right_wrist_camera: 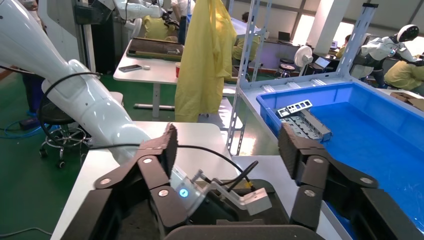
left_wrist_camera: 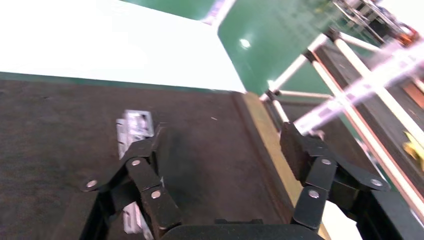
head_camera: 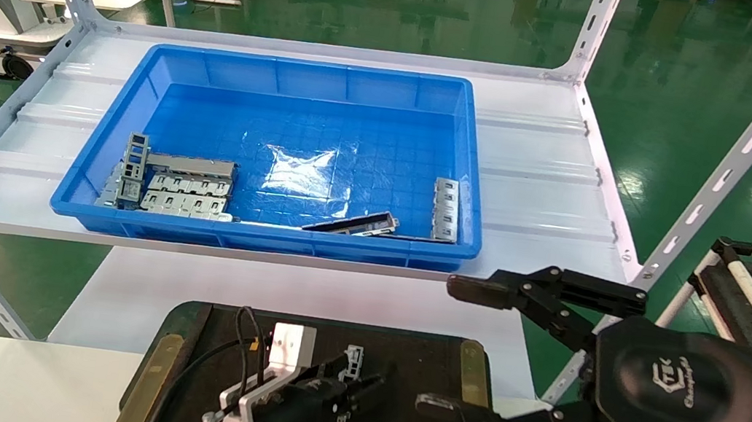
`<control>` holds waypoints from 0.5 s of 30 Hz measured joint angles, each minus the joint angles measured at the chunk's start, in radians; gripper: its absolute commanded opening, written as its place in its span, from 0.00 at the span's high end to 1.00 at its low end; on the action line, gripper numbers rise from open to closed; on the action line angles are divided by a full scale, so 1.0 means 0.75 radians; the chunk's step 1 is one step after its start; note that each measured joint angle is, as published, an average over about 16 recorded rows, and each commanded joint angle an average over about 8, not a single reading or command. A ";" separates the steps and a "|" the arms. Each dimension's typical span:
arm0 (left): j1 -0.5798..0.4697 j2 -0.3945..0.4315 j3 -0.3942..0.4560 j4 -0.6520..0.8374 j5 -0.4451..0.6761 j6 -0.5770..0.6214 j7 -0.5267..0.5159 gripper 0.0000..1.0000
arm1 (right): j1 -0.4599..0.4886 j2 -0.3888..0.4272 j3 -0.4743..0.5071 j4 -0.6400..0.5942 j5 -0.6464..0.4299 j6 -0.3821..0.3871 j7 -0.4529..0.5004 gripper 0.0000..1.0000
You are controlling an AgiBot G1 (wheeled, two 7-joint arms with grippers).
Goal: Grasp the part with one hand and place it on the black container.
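Left gripper (left_wrist_camera: 220, 150) spread over the tray (head_camera: 428, 365); part (left_wrist_camera: 134, 125) lies at its left finger, long axis near-far.

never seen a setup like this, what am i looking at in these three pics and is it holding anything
It is a two-armed robot with black claw grippers. The big picture comes from its head camera; the other two come from cameras on its wrists.

On the shelf sits a blue bin holding grey metal pieces. In front lies the black container, a flat tray with brass-coloured side strips.

The left gripper is low over that tray with its fingers spread. The part, a slim silver strip with windows, lies on the tray by one finger; no grip on it shows.

The right gripper hangs open beside the tray, holding nothing.
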 measured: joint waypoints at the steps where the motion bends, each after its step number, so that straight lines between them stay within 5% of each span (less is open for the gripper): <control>1: 0.003 -0.020 -0.006 -0.027 0.010 0.024 0.002 0.00 | 0.000 0.000 0.000 0.000 0.000 0.000 0.000 0.00; 15: 0.018 -0.242 -0.164 -0.227 0.022 0.479 0.144 0.00 | 0.000 0.000 0.000 0.000 0.000 0.000 0.000 0.00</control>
